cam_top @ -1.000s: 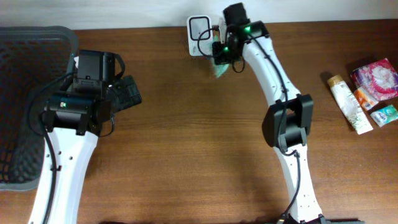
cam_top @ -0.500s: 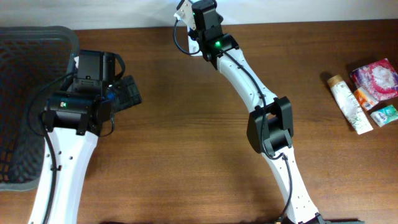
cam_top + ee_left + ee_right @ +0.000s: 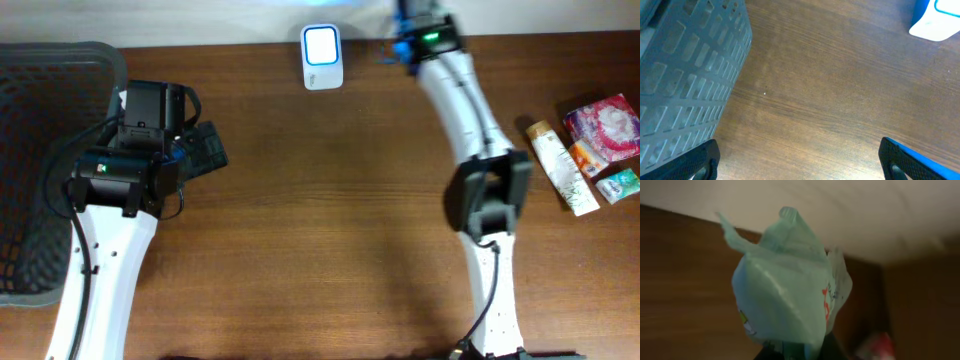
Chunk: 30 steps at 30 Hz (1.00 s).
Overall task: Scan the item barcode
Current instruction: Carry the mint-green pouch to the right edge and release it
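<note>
1. The basket (image 3: 50, 160) sits at the table's (image 3: 320, 250) left end — my left gripper (image 3: 205, 150) just right of it.
2. The scanner (image 3: 322, 55) stands at the back edge, mid-table.
3. A tube (image 3: 560, 165) and packets (image 3: 605, 125) lie together, far right.

White scanner (image 3: 322, 58) at far edge, basket (image 3: 40, 120) left, packets (image 3: 603, 125) right

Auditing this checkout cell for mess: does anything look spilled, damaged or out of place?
Nothing spilled or broken. Only oddity: the pale green plastic packet pinched in the right hand is crumpled and puffed, so its print sits creased. The white tabletop scanner looks straight.
</note>
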Tool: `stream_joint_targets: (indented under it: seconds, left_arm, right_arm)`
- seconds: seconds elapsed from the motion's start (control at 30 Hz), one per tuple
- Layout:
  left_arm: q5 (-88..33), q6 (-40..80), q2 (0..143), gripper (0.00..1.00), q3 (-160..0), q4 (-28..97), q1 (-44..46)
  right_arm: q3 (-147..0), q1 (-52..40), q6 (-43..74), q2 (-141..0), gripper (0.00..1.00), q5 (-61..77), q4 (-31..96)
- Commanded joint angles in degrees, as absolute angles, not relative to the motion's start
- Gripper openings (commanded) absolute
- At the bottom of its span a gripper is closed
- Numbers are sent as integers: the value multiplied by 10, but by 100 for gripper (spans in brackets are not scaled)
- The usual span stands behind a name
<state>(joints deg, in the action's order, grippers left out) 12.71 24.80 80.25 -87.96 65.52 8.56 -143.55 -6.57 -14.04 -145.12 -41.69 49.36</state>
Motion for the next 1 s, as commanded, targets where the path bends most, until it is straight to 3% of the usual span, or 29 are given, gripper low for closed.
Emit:
stream_joint_targets:
  seconds: [0.0,0.13,0.2,0.3,0.37,0.43,0.47,0.6,0.63,0.67,0.83,0.97]
  left_arm:
    - [131,239,800,99,-882,655,84]
    - [131,239,800,99,-882,655,84]
    - [131,239,800,99,-882,655,84]
    - [131,239,800,99,-882,655,84]
    - [131,239,800,99,-882,655,84]
    - [131,239,800,99,-882,655,84]
    - [131,239,800,99,-882,655,84]
    - [131,239,800,99,-882,655,84]
    - [131,239,800,99,-882,655,84]
    - [131,239,800,99,-882,655,84]
    - [131,239,800,99,-882,655,84]
    - [131,239,800,99,-882,655,84]
  right_arm:
    - [-1436,41,-79,-1425,4,-472,594]
    - [-1435,178,80,-1429,6,-441,693]
    - [-1435,241,98,-1429,9,-341,718]
    - [-1433,290,100,-1429,9,-322,736]
    - [-1430,312,100,-1429,22,-307,747]
    - [-1427,314,100,-1429,22,-275,751]
    - [-1427,314,100,-1429,44,-261,754]
    - [-1427,314,100,-1406,52,-240,806]
    - [-1427,311,100,-1370,63,-197,825]
    - [-1427,307,100,-1324,99,-156,832]
    - [-1427,265,100,-1116,99,-45,895]
    - [-1427,155,97,-1001,99,-77,951]
